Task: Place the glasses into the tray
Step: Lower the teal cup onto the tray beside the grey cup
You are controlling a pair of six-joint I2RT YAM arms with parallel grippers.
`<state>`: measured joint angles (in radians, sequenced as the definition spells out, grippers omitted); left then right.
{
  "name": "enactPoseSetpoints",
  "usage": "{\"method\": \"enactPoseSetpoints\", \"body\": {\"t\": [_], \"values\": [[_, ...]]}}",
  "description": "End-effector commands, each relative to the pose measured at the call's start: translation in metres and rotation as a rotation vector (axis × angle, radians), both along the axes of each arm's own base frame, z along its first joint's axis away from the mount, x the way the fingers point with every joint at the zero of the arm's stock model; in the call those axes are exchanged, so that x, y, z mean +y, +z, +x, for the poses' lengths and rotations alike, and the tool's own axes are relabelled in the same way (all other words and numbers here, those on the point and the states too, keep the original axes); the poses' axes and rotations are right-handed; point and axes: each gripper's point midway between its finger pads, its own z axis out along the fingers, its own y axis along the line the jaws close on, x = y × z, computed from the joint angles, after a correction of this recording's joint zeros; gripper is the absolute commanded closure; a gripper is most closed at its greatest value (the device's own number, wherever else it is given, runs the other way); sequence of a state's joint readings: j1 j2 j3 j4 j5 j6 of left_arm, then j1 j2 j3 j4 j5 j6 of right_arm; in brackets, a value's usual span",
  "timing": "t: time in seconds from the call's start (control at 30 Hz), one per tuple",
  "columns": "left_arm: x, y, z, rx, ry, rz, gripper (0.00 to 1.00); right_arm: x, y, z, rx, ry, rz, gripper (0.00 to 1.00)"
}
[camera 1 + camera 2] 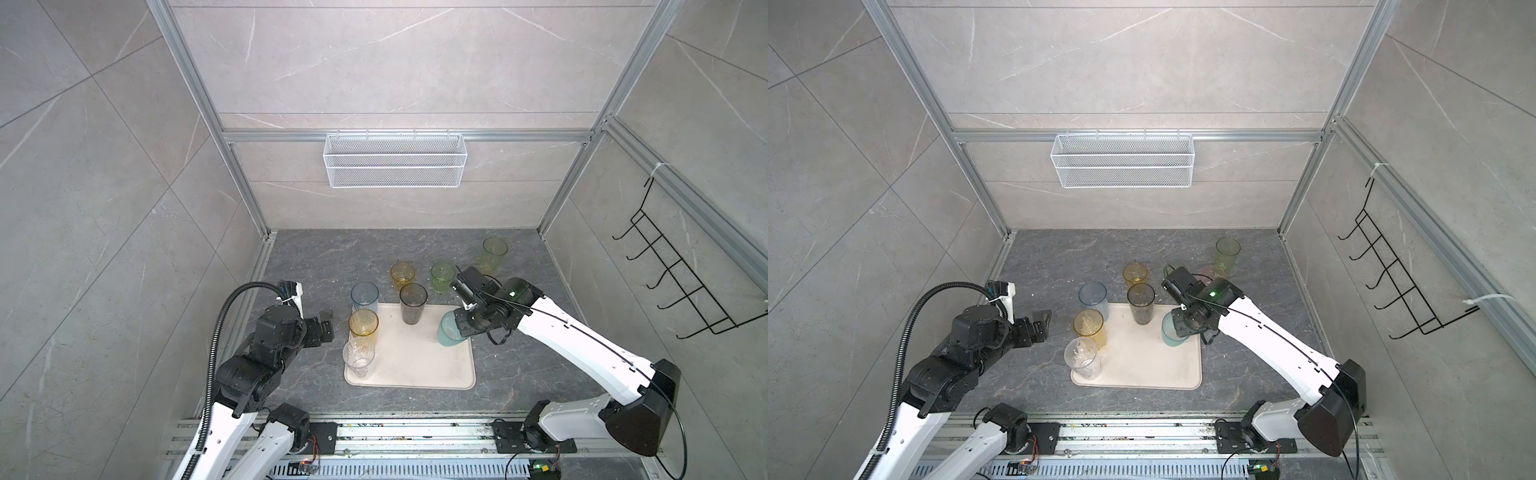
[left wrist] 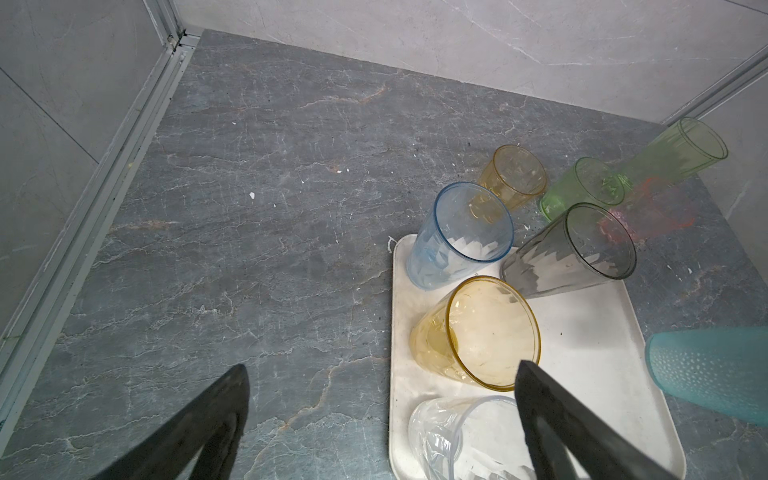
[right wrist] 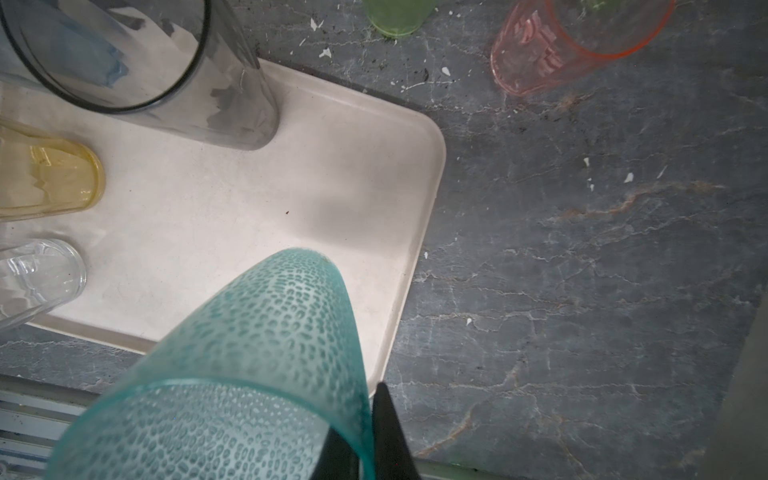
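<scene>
Left of frame in a top view: left pincer [image 1: 329, 328], fingers spread to full width, nothing between them, over bare grey surface [image 1: 307, 266] just left of the tray [image 1: 419, 361]. Tray at lower centre of frame, flat on the surface. Along the tray's left edge, from bottom upward: clear tumbler [image 1: 358, 358], tall amber tumbler [image 1: 363, 326], blue tumbler [image 1: 364, 296], all upright, close together, bases inside the rim as seen in the left wrist view. Above the tray's top edge, on the surface: short amber tumbler [image 1: 402, 275], upright. Just right of it, inside the tray near the top edge: grey tumbler [image 1: 413, 303], upright. Further right, on the surface above the tray: short green tumbler [image 1: 442, 276]. At the tray's upper right corner: teal tumbler [image 1: 448, 331], tilted, rim wall clamped in the right pincer [image 3: 357, 415], one finger inside the rim and one outside, closed tight on it; base over the tray floor, contact with the floor not determinable. Right of the short green tumbler, on the surface: pink tumbler [image 1: 1212, 272], partly hidden behind the right arm. Upper right of the surface: tall green tumbler [image 1: 494, 253], upright, well apart from the tray.
</scene>
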<state>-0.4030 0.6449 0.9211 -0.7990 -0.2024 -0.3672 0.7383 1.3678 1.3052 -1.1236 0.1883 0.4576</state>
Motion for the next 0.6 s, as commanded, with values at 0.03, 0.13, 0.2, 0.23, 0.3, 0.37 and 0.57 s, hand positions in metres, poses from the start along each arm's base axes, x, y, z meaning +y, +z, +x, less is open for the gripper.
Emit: {"method": "enactPoseSetpoints", "body": {"t": [0.03, 0.13, 0.2, 0.23, 0.3, 0.37, 0.57], "values": [[-0.002, 0.003, 0.004, -0.017, 0.005, -0.022, 0.00, 0.020, -0.012, 0.002, 0.001, -0.008, 0.048, 1.00], [-0.002, 0.003, 0.004, -0.017, 0.006, -0.022, 0.00, 0.029, -0.021, 0.002, 0.013, 0.000, 0.044, 1.00], [-0.002, 0.004, 0.004, -0.018, 0.005, -0.024, 0.00, 0.035, -0.027, 0.002, 0.025, -0.001, 0.037, 1.00], [-0.002, 0.004, 0.004, -0.021, 0.005, -0.025, 0.00, 0.036, -0.029, 0.002, 0.030, -0.001, 0.035, 1.00], [-0.002, 0.004, 0.004, -0.021, 0.003, -0.026, 0.00, 0.039, -0.035, 0.003, 0.041, -0.008, 0.028, 1.00], [-0.002, 0.004, 0.004, -0.019, 0.003, -0.027, 0.00, 0.043, -0.039, 0.004, 0.047, -0.011, 0.026, 1.00], [-0.002, 0.005, 0.003, -0.022, 0.001, -0.028, 0.00, 0.055, -0.048, 0.007, 0.058, -0.005, 0.037, 1.00]]}}
